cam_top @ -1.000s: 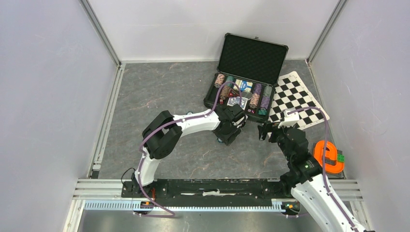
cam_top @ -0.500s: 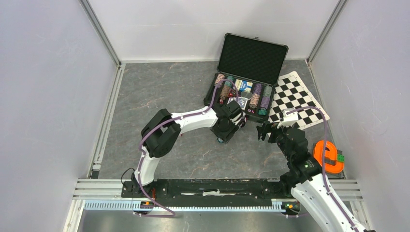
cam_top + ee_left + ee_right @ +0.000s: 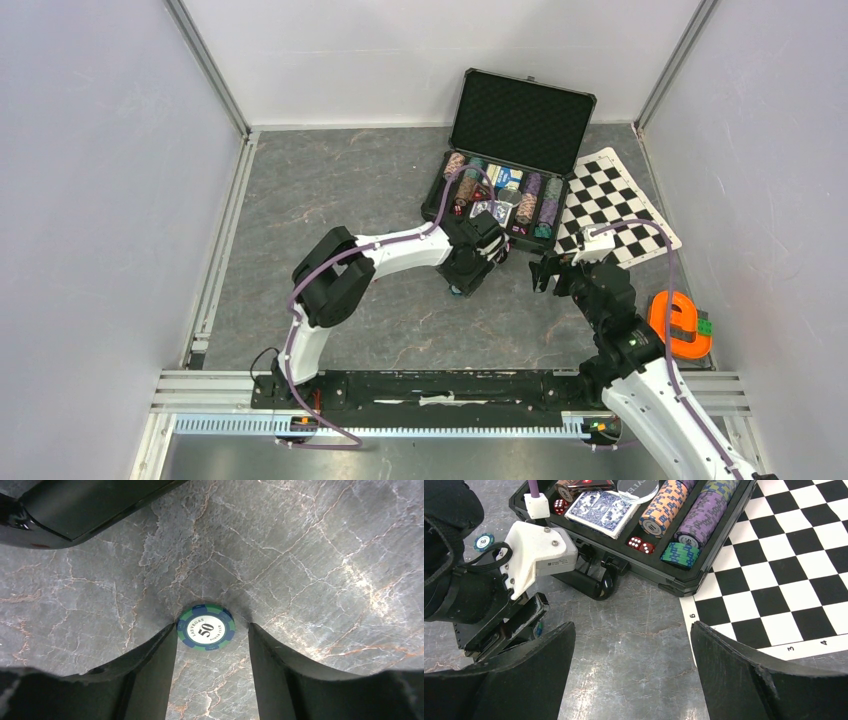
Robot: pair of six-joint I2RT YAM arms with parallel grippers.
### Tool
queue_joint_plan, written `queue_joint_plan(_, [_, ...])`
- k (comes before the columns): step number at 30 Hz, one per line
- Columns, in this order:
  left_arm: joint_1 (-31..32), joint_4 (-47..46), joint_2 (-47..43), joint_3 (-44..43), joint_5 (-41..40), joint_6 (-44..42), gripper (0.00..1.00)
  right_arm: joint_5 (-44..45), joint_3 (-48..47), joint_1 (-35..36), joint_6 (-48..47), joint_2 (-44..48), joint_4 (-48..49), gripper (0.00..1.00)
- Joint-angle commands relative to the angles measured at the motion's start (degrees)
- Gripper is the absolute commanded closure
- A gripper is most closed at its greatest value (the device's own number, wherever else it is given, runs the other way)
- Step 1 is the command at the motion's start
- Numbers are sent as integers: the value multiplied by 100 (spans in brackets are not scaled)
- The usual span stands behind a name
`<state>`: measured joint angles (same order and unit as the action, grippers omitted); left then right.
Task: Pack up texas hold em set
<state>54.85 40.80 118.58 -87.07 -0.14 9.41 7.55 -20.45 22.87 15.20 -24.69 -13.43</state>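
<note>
The black case (image 3: 497, 200) lies open at the back right, its foam lid (image 3: 521, 120) up. In the right wrist view it holds rows of striped chips (image 3: 701, 517), a blue card deck (image 3: 599, 507) and red dice (image 3: 640, 544). My left gripper (image 3: 459, 287) points down at the table just in front of the case. It is open, and a green-and-blue "50" chip (image 3: 206, 627) lies flat on the table between its fingertips (image 3: 170, 635). My right gripper (image 3: 631, 635) is open and empty, above the table near the case's front right corner.
The checkered mat (image 3: 610, 205) lies right of the case, partly under it. An orange ring-shaped object (image 3: 680, 322) sits at the far right. A second "50" chip (image 3: 483, 541) lies on the table beyond my left arm. Walls close in on three sides.
My left gripper has shifted slightly left and towards the case. The right arm has barely moved.
</note>
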Motion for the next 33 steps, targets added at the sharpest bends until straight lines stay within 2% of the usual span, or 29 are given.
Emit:
queue_joint_plan(1, [130, -21, 88, 114, -451, 131, 42, -76, -119, 7, 35, -27, 253, 9])
queue_joint_plan(9, [139, 40, 124, 155, -546, 105, 57, -111, -104, 2, 43, -25, 261, 9])
queue_joint_plan(14, [140, -144, -171, 282, -560, 56, 59, -617, -47, 7, 113, -496, 308, 10])
queue_joint_plan(15, [136, -214, -256, 329, -539, 6, 59, -734, -123, 7, 122, -760, 179, 12])
queue_joint_plan(17, [140, -425, -541, 549, -481, -205, 60, -973, -298, 6, 136, -1427, -112, 21])
queue_joint_plan(19, [122, -711, -855, 837, -559, -360, 60, -1170, -317, -24, 141, -1730, -118, 25])
queue_joint_plan(23, [111, -1305, -1422, 1404, -365, -599, 61, -1759, -125, -122, 447, -1796, 407, 32])
queue_joint_plan(28, [111, -2110, -2077, 2083, -84, -822, 61, -3153, -63, -267, 1071, -2633, 1272, 35])
queue_joint_plan(31, [111, -2600, -2376, 2444, 212, -895, 61, -3951, 65, -349, 1724, -3028, 2219, 37])
queue_joint_plan(33, [109, -2872, -2523, 2651, 345, -922, 60, -4182, 144, -354, 2118, -3183, 2749, 40])
